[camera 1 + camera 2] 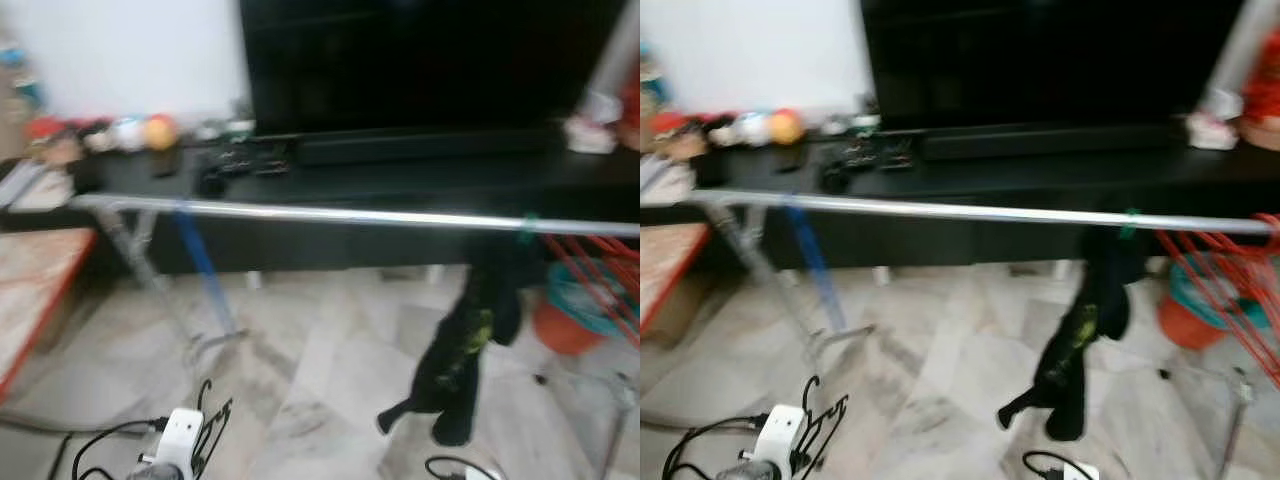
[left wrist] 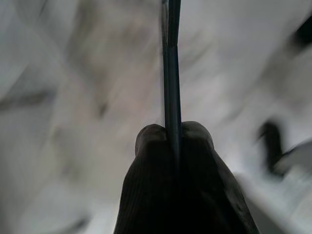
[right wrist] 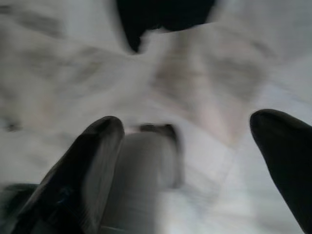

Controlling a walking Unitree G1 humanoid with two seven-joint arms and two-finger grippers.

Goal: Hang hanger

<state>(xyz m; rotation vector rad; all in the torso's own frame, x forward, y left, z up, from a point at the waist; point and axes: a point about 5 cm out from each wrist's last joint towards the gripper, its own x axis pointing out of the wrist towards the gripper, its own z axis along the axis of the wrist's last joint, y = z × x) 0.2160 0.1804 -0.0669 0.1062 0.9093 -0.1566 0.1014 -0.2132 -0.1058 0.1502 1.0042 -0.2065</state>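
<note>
A silver rail (image 1: 350,215) of a drying rack crosses the blurred eye views at mid height. On its right part a black garment (image 1: 465,350) hangs from a green hanger (image 1: 527,228), with several red hangers (image 1: 600,275) beside it. Low at the bottom left, my left gripper (image 2: 173,129) is shut on a thin dark wire hanger (image 2: 170,58), whose black hook (image 1: 212,418) shows well below the rail. In the right wrist view my right gripper (image 3: 189,121) stands open above the marble floor with nothing between its fingers, the black garment (image 3: 165,14) just ahead of it.
Behind the rail stands a long black TV cabinet (image 1: 400,180) with a dark screen (image 1: 420,60) and small toys (image 1: 100,135) on its left end. A blue hanger hangs from the rail. An orange tub (image 1: 565,325) sits at the right, a red-edged platform (image 1: 35,290) at the left.
</note>
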